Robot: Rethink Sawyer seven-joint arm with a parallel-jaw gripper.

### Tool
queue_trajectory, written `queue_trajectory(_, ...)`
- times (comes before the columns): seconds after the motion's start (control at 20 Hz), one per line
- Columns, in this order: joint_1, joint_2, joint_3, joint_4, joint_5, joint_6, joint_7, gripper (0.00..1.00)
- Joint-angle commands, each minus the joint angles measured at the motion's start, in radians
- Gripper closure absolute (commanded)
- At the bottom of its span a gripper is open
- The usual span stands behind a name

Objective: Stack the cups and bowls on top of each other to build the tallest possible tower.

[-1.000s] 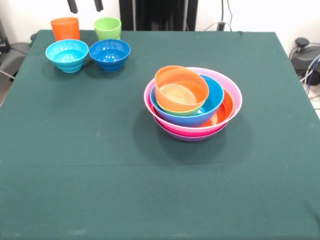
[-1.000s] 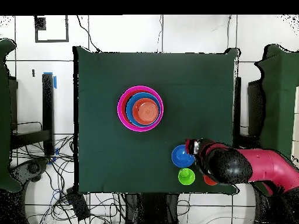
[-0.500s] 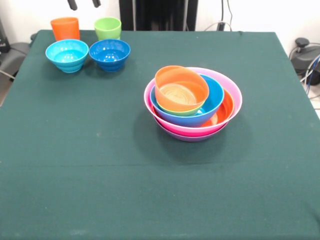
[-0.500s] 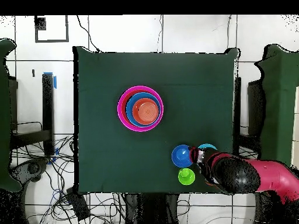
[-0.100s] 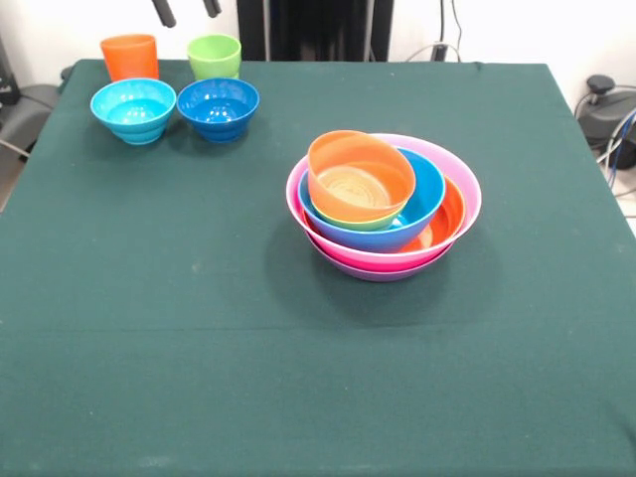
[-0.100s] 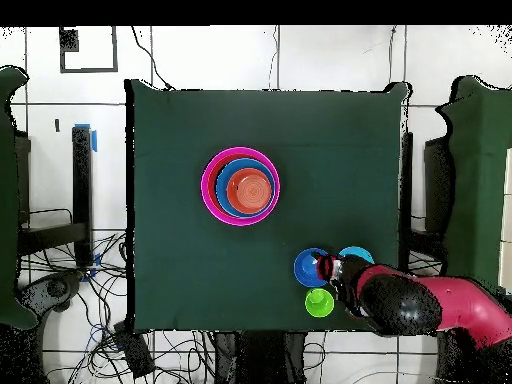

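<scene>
The tower [image 5: 383,204] stands right of the table's middle: wide pink and purple bowls at the base, then an orange and a blue bowl, a small green one, and a tilted small orange bowl [image 5: 360,177] on top. At the far left stand the orange cup [image 5: 129,57], the lime green cup [image 5: 215,56], a light blue bowl [image 5: 133,109] and a dark blue bowl [image 5: 218,107]. My gripper [image 5: 187,10] hangs open and empty above the two cups, only its tips showing. From overhead the tower [image 6: 241,187] is central and my gripper [image 6: 330,270] hovers by the dark blue bowl [image 6: 311,266] and green cup [image 6: 319,302]; the arm hides the orange cup.
The green cloth table [image 5: 199,328] ends just behind the cups. My red arm [image 6: 440,305] reaches in over the table's corner in the overhead view, beside the light blue bowl [image 6: 355,255]. Cables lie on the floor around the table.
The gripper tips have shifted a little rightward along the top edge of the front view, from above the orange cup toward the green cup. Cups, bowls and tower have not moved.
</scene>
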Motion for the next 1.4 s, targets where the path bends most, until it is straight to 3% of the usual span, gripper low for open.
queue_trajectory(0.05,0.061,-0.080,0.054,0.039,-0.116,-0.034,-0.147,0.00)
queue_trajectory(0.15,0.085,-0.133,0.026,0.013,-0.147,0.012,-0.162,0.00)
queue_trajectory(0.35,0.128,-0.160,-0.029,-0.051,-0.229,0.061,-0.177,0.00)
queue_trajectory(0.65,0.177,-0.205,-0.098,-0.076,-0.322,0.080,-0.117,0.00)
queue_trajectory(0.95,0.273,-0.199,-0.216,-0.073,-0.455,-0.053,0.094,0.00)
queue_trajectory(1.15,0.328,-0.166,-0.283,-0.098,-0.521,-0.114,0.150,0.00)
queue_trajectory(1.35,0.359,-0.153,-0.338,-0.106,-0.544,-0.183,0.177,0.00)
queue_trajectory(1.4,0.348,-0.135,-0.340,-0.101,-0.508,-0.174,0.161,0.00)
